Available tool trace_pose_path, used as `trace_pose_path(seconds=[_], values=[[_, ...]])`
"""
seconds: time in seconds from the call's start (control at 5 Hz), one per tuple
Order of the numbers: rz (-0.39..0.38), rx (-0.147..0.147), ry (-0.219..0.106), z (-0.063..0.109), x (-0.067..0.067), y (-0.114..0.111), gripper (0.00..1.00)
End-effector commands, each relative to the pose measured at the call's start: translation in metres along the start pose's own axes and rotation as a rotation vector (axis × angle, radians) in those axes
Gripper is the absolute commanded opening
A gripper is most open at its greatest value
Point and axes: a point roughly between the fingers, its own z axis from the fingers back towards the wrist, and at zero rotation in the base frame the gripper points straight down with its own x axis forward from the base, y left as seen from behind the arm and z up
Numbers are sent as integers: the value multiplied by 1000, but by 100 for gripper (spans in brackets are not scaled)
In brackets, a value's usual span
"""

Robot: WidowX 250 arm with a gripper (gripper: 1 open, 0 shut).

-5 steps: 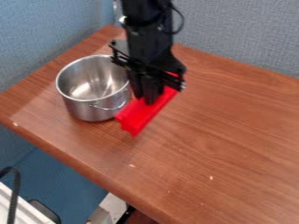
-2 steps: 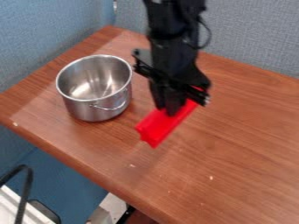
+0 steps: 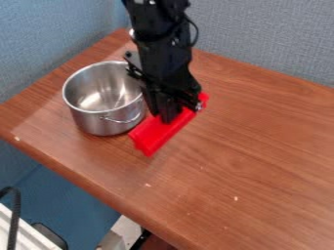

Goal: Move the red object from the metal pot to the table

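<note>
The red object (image 3: 156, 135) is a flat red block lying at a slant just right of the metal pot (image 3: 104, 96), low over the brown table (image 3: 248, 166). My black gripper (image 3: 170, 109) comes down from above and is shut on the block. Whether the block rests on the wood or hangs just above it, I cannot tell. The shiny pot stands empty near the table's left corner, its side close to the block's near end.
A blue wall stands behind the table. The table's front-left edge runs diagonally below the pot, with floor and cables beyond it. Bare wood spreads to the right and front of the block.
The gripper carried the red block to the right, away from the pot, then swung back left. The block is now close beside the pot again.
</note>
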Motion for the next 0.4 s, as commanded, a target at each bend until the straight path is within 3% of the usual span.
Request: trace_pose_path(seconds=[0.0,0.2], values=[[-47,-9,-17,2,0,5,0],[-62,-31,-22,0,-3,16,0]])
